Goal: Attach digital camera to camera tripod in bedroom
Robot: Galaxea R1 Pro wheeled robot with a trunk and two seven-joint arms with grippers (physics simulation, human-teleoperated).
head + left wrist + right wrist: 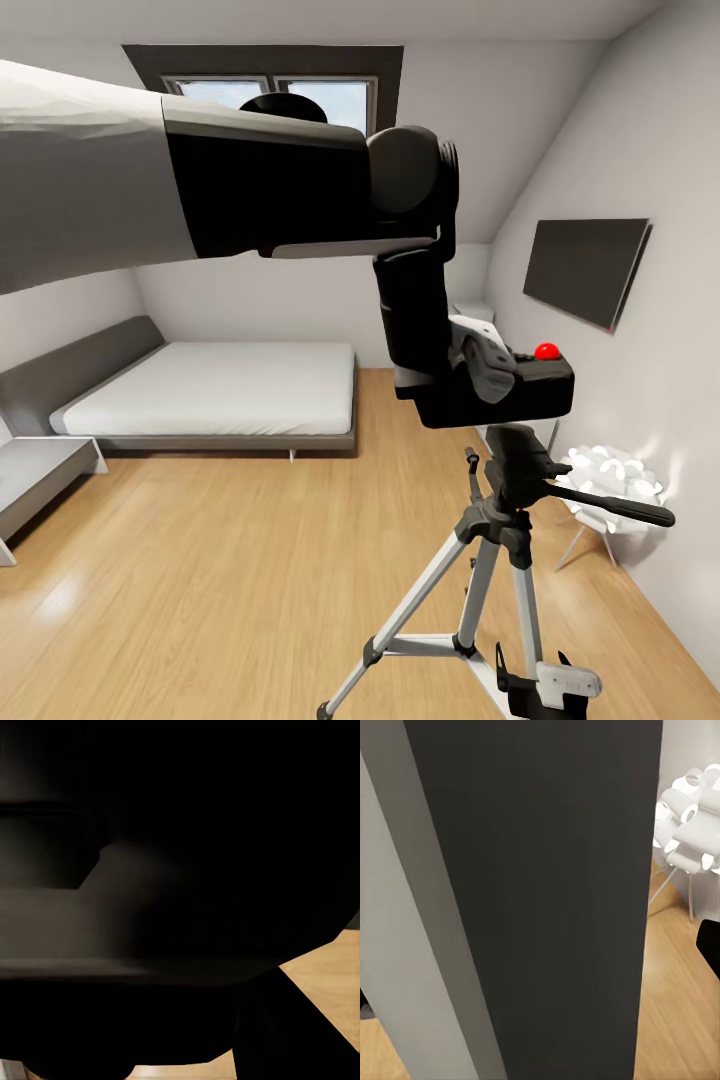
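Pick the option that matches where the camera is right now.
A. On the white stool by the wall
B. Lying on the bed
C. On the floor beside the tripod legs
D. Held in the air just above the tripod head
D: in the head view the left gripper holds the camera just above the tripod head, with a small gap showing between them.

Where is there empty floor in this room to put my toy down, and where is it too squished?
The wood floor is bare between the bed and the camera tripod. The mattress top is bare too. It is crowded by the right wall, where the tripod's legs, its pan handle and the white lamp sit close together, with the digital camera just above.
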